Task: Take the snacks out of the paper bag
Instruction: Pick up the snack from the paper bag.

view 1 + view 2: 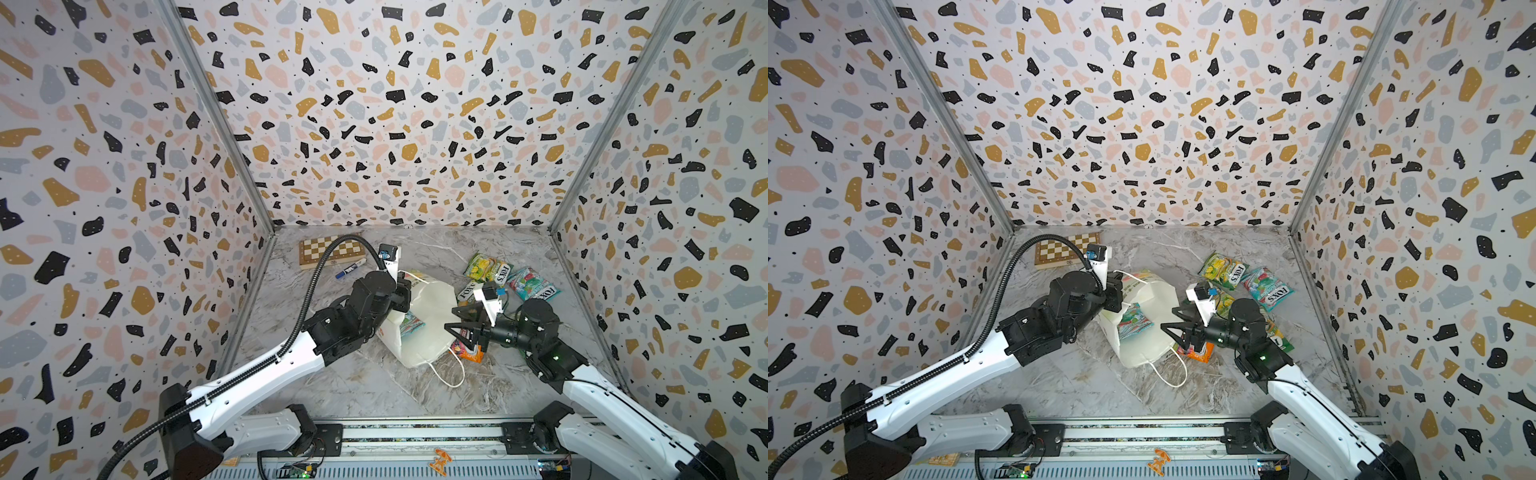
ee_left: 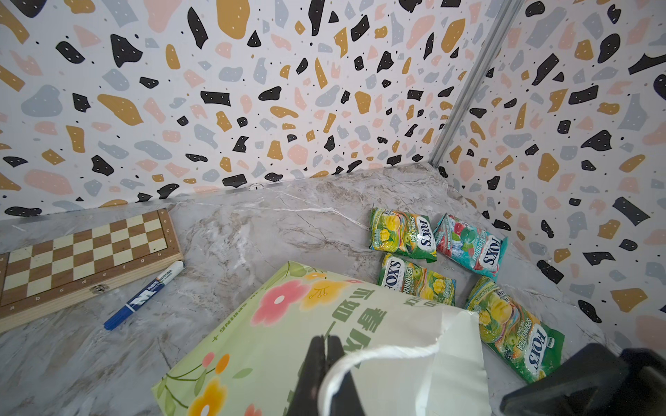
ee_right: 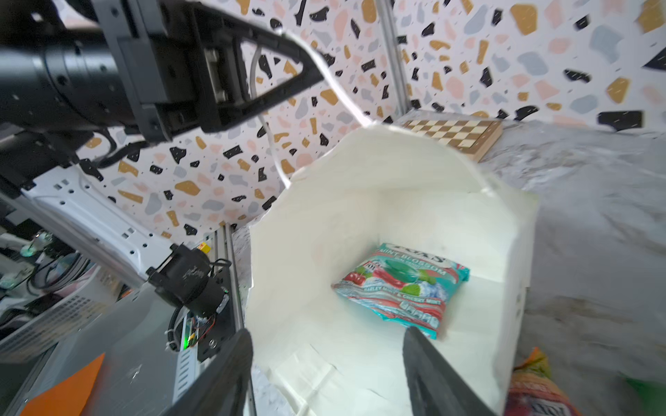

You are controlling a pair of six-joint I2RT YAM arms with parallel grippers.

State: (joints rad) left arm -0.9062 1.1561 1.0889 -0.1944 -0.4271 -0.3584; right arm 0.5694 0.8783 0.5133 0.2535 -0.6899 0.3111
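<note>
From my seat, in both top views the board lies in the far left corner of the table, with the marker just beside its near edge. Right of that, at frame centre, my left gripper has its fingers pinched tight on one cord handle of the bag, holding the upper rim off the table. The bag lies on its side at the centre, mouth turned toward the right arm, its other handle trailing on the table at the near side. One teal packet lies flat inside, deep against the bag's lower wall. My right gripper sits at the mouth and points in, fingers spread wide with nothing between them, apart from that packet. An orange packet lies on the table under this gripper, just outside the rim. Further right, toward the far right corner, three green packets and a second teal packet lie close together on the table, some touching.
</note>
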